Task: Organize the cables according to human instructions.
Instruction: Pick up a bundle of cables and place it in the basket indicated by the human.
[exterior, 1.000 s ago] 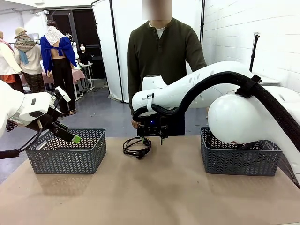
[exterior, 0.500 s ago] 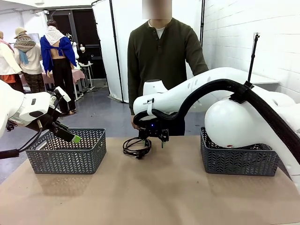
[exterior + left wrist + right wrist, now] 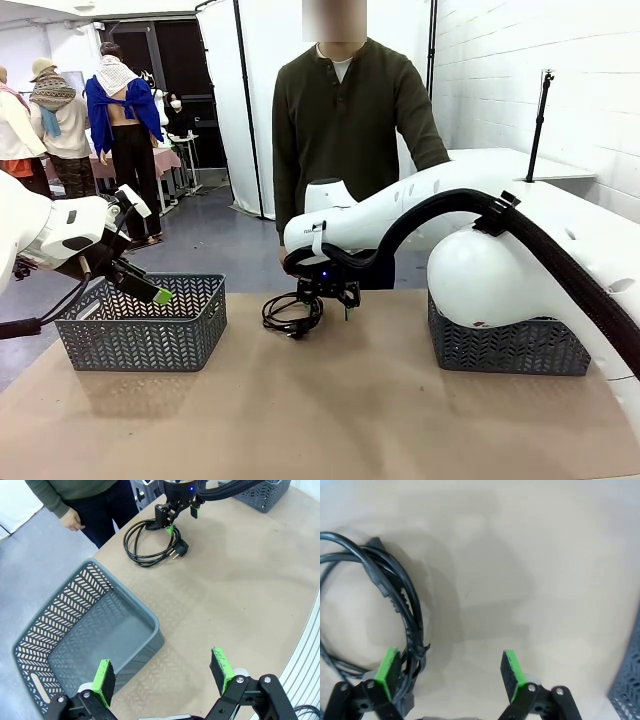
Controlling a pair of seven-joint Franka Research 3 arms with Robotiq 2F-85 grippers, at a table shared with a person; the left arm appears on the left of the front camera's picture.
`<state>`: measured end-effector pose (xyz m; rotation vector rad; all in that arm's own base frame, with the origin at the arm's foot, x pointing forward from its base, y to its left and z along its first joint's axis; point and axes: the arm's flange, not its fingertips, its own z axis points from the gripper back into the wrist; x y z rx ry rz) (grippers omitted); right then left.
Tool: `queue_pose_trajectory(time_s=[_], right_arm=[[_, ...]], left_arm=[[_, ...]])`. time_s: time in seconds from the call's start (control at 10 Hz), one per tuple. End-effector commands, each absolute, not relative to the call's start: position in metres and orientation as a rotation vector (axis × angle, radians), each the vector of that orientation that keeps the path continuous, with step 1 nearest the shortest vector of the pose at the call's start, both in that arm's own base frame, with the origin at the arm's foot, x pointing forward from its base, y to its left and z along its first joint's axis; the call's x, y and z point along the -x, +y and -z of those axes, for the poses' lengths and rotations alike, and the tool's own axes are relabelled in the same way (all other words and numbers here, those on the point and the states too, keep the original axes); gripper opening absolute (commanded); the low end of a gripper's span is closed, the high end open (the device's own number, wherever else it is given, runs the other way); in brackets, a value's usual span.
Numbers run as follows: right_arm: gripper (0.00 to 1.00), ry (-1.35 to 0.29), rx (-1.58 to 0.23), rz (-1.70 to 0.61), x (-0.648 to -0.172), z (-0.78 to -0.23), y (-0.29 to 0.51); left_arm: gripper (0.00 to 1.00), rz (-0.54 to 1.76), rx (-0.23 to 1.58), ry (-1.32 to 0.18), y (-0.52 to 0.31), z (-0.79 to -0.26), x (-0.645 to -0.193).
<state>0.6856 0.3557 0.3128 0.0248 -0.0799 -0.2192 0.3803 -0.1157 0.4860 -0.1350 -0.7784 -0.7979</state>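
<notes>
**Desk:** What sits around your right gripper?

**Me:** My right gripper (image 3: 335, 301) is low over the brown paper-covered table (image 3: 330, 410), jaws spread wide with the near side of the cable coil between them. The coiled cable (image 3: 292, 313) lies flat, mostly on the gripper's left-finger side. In the right wrist view that coil (image 3: 380, 595) runs up against the left green pad (image 3: 386, 667), while the other pad (image 3: 510, 668) stands over bare paper. I cannot tell whether the pad actually touches the cord.

**Desk:** Anything in the way?

**Me:** The person stands just past the gripper at the far edge, one hand (image 3: 72, 521) hanging near the table corner. A grey plastic basket (image 3: 505, 345) with a herringbone lattice wall sits off to the gripper's right, partly hidden by my right arm's white shell.

**Desk:** And the left side?

**Me:** My left gripper (image 3: 162, 672) hangs above the near rim of the other grey basket (image 3: 75, 625), fingers wide apart and gripping nothing. That basket has rounded corners and a smooth floor.

**Desk:** Describe the cable

**Me:** Thin black rubbery cord in a loose round coil of several loops, with a moulded two-pin plug (image 3: 178, 550) pointing away from the person.

**Desk:** Room to move?

**Me:** Open, smooth paper stretches from the coil toward me and between both baskets
</notes>
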Motion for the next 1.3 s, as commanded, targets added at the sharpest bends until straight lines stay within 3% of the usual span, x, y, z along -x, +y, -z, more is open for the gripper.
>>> queue_pose_trajectory(time_s=[0.0, 0.3, 1.0, 1.2], right_arm=[[1.0, -0.102, 0.016, 0.257, -0.7, -0.313, 0.366], [1.0, -0.072, 0.011, 0.234, -0.702, -0.306, 0.371], [0.0, -0.05, -0.065, 0.231, -0.701, -0.314, 0.374], [0.0, -0.049, -0.059, 0.246, -0.704, -0.316, 0.368]], left_arm=[[1.0, 0.781, 0.143, -0.78, -0.115, -0.485, -0.381], [1.0, 0.781, 0.143, -0.78, -0.115, -0.485, -0.381], [1.0, 0.781, 0.143, -0.78, -0.115, -0.485, -0.381], [1.0, 0.781, 0.143, -0.78, -0.115, -0.485, -0.381]])
